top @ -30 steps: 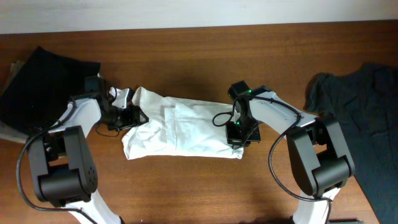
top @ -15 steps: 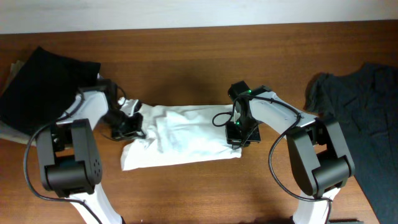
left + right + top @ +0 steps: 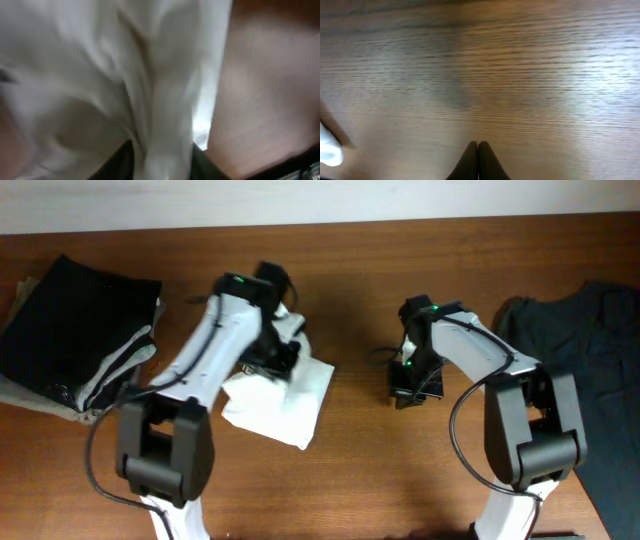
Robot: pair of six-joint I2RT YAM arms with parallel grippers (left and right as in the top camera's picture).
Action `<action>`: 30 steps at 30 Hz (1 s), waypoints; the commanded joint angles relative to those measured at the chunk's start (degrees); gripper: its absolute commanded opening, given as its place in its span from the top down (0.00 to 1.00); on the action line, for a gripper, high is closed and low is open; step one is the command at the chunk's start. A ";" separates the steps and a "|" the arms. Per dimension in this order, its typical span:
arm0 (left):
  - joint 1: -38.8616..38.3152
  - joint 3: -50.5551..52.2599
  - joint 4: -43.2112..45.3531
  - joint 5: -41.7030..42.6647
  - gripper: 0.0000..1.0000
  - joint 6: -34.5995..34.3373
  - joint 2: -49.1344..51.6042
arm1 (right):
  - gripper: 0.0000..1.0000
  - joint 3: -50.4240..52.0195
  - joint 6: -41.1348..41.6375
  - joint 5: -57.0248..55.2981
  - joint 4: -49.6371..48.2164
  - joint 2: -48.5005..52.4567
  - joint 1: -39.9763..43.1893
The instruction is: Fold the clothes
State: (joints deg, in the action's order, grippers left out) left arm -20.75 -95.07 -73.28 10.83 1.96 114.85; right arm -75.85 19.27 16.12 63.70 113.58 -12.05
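Brown wooden table (image 3: 350,480) below a white wall (image 3: 320,200) is seen from overhead, with a dark slate-blue shirt (image 3: 590,350) spread at the right edge, a black folded garment (image 3: 70,320) stacked on paler cloth at the far left, and the white shirt (image 3: 290,402) bunched in a crumpled heap left of centre. White fabric is shown draped between the fingers of the left gripper (image 3: 275,358), set over the heap's upper edge, though whether it is clamped cannot be told. The right gripper (image 3: 413,385) is seen closed and empty over bare wood, well apart from the white shirt.
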 commanded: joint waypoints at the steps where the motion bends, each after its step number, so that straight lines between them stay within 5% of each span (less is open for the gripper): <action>1: -2.99 2.32 0.15 -0.61 0.53 -1.38 -0.46 | 0.96 -0.98 -2.54 -0.07 0.39 -0.07 0.55; 5: -3.08 -2.64 -6.82 -2.21 0.51 -1.99 -1.01 | 0.96 -0.98 -3.54 0.44 -0.48 -0.07 0.50; 8: -1.60 -10.47 -13.94 -13.33 0.50 -2.56 -1.79 | 0.95 -1.01 -4.50 4.57 -1.53 -0.09 0.46; 10: 1.51 -11.08 -14.10 -22.51 0.33 -6.14 -2.25 | 0.95 -1.01 -4.46 5.16 -1.57 -0.09 0.46; 11: 3.17 -10.67 -12.92 -21.88 0.33 -6.27 -2.10 | 0.95 -1.01 -4.46 5.14 -1.51 -0.09 0.46; 14: 8.81 -4.59 -7.37 -14.73 0.88 -6.16 -2.03 | 0.95 -1.01 -4.44 6.43 -1.51 -0.09 0.46; 16: 9.97 2.12 -2.38 -5.60 0.99 -2.80 -2.03 | 0.96 -0.98 -4.44 6.40 -1.57 -0.09 0.46; 21: 0.66 11.72 -1.84 20.96 0.99 5.49 -2.16 | 0.95 -1.01 -4.26 6.38 -1.57 -0.09 0.46; 25: -7.85 11.69 -5.33 17.00 1.00 5.88 -4.13 | 0.95 -1.01 -4.28 6.38 -1.79 -0.09 0.46; 30: -1.66 7.30 -5.88 2.78 0.92 0.11 -10.88 | 0.95 -1.44 -6.86 15.02 -4.50 -0.46 0.46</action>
State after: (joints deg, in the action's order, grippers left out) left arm -27.38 -84.18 -79.22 22.57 4.40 109.93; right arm -75.99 14.50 23.66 59.99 113.58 -11.60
